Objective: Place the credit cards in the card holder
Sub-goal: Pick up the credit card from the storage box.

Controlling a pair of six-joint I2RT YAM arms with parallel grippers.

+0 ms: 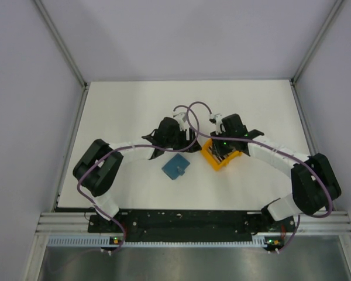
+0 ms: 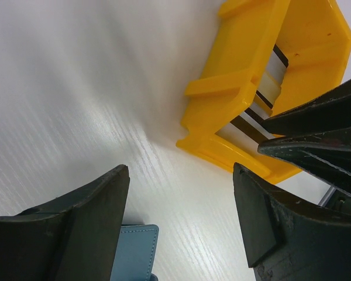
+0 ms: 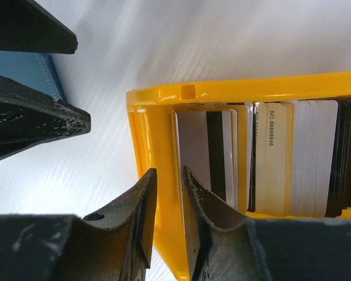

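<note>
Tabletop (image 1: 134, 111) is occupied by an orange rack (image 1: 221, 155). The left pincer (image 2: 181, 175) is held wide apart and empty beside the rack. The right pincer (image 3: 169, 172) is narrowly parted astride the rack's end wall; whether it grips cannot be told. The card holder (image 1: 176, 167) is laid flat, diagonal, just left of the rack. The credit cards (image 3: 272, 158) are packed on edge inside the rack, long axes across the row. They are judged light, stiff and slick, best pinched across one exposed edge.

Left fingers (image 2: 76, 234) spread wide; right fingers (image 3: 128, 225) narrowly parted.
</note>
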